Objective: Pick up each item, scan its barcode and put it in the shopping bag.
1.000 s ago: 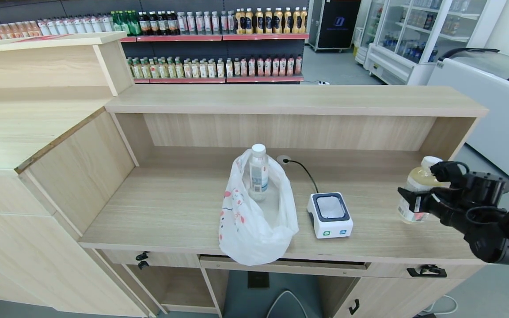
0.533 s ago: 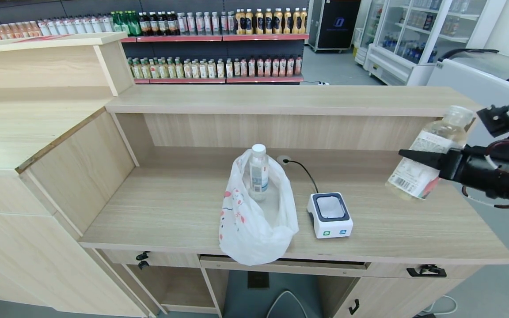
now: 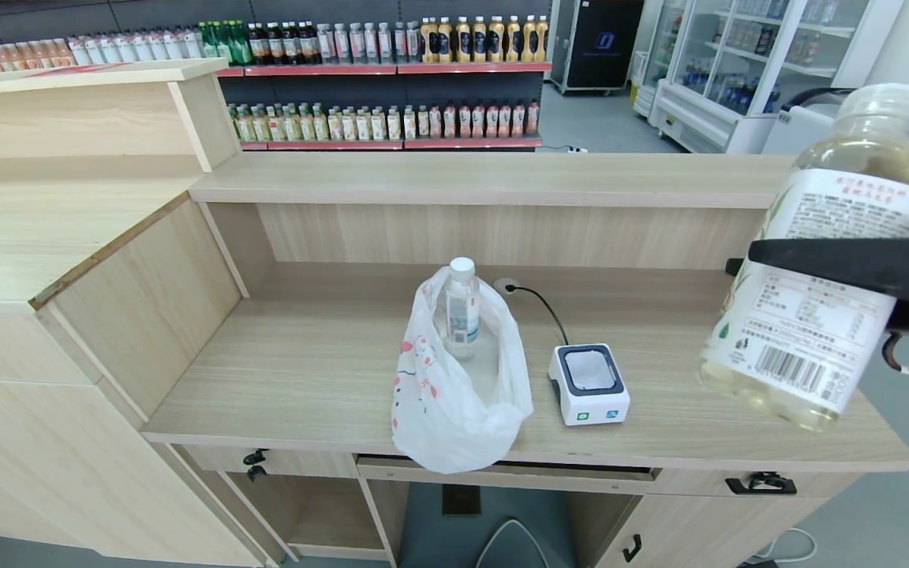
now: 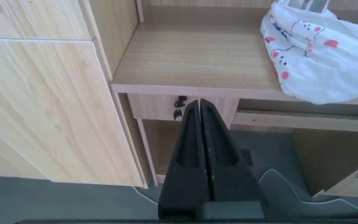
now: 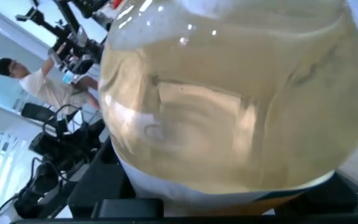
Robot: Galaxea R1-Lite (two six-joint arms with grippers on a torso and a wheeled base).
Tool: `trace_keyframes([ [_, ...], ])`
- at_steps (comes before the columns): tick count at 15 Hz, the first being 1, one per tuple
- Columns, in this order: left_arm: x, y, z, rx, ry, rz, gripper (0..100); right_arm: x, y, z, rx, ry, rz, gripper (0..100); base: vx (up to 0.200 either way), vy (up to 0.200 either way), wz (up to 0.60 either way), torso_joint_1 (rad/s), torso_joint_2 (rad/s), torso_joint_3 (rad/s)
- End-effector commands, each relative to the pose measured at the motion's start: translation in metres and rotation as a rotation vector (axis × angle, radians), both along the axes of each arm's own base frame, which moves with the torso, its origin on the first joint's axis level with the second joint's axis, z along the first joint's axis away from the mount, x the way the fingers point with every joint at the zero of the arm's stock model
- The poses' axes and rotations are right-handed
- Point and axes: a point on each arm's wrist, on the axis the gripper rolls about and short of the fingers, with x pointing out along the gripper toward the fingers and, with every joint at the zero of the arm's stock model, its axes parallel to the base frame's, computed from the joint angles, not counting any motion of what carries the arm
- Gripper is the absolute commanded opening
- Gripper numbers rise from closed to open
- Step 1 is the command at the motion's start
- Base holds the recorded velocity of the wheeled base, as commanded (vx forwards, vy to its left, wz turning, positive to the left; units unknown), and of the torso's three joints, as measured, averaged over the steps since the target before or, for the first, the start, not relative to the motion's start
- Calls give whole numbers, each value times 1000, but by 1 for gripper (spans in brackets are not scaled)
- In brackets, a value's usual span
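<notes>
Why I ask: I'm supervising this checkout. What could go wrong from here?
1. The bottle hangs tilted in the right gripper, off to the right of the scanner. Its barcode faces the head camera, so the scan may miss.
2. The bag already holds an upright bottle; lowering another in could tip it.

Light wooden checkout counter (image 3: 304, 371): white plastic shopping bag (image 3: 454, 410) at the front edge, slightly overhanging. Barcode scanner (image 3: 589, 384) near it, black cable (image 3: 541, 304) running rearward.
</notes>
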Motion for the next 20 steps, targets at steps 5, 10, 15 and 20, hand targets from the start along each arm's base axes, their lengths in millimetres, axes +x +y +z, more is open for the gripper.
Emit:
trace_keyframes([
  [5, 0, 0, 0, 0, 0, 0, 0, -22, 8, 8, 33, -18, 103, 0, 0, 0, 0, 0, 0, 0],
  [10, 0, 0, 0, 0, 0, 0, 0, -36, 13, 4, 24, 10, 166, 0, 0, 0, 0, 0, 0, 0],
  [15, 0, 0, 0, 0, 0, 0, 0, -48, 11, 11, 22, 18, 189, 0, 0, 0, 0, 0, 0, 0],
  [20, 0, 0, 0, 0, 0, 0, 0, -49, 12, 10, 22, 19, 200, 0, 0, 0, 0, 0, 0, 0],
])
